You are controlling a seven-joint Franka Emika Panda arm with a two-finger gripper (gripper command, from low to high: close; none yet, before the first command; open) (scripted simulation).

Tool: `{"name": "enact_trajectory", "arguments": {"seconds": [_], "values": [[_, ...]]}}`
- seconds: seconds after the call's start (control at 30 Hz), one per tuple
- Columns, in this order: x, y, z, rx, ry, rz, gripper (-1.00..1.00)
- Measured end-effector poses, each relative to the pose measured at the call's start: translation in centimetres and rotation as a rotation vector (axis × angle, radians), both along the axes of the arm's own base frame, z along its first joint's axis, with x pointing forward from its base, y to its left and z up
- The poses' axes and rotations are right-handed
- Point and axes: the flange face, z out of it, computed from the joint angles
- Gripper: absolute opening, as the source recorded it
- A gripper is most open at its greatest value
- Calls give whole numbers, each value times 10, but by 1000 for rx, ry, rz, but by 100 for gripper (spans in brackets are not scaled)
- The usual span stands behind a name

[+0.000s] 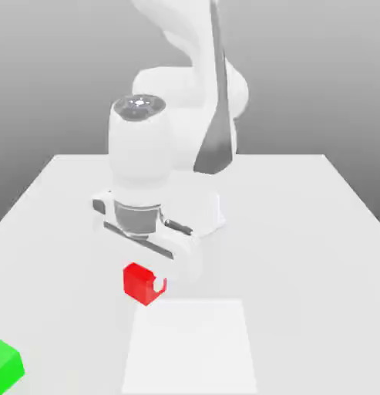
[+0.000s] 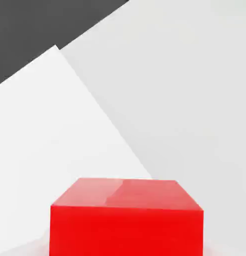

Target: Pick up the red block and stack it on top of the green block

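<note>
Exterior view: hand closed on red block, lifted clear of the table

The robot's hand (image 1: 159, 284) was closed on the red block (image 1: 140, 283), beneath the arm (image 1: 139, 154) and just beyond the pale square (image 1: 190, 347) on the table (image 1: 316, 270); the green block (image 1: 5, 367) sat well apart, toward the exterior view's left; the grasp looked to be done, the block held up off the table; the next move called for a carry to the green block.

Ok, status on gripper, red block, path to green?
Gripper shut on red block. Green block apart, toward the exterior view's left. Nothing seen between them.
</note>
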Motion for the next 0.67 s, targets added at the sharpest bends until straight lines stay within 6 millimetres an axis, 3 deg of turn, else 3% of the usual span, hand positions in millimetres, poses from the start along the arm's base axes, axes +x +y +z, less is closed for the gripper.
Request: {"name": "enact_trajectory", "arguments": {"seconds": [0.2,0.4,0.53,0.57,0.67], "values": [[42,-81,11,5,3,-17,-100],[64,-169,16,30,-9,-32,-100],[67,-182,-34,35,-11,-33,-100],[66,-182,-43,35,-11,-33,100],[66,-182,-43,35,-11,-33,100]]}}
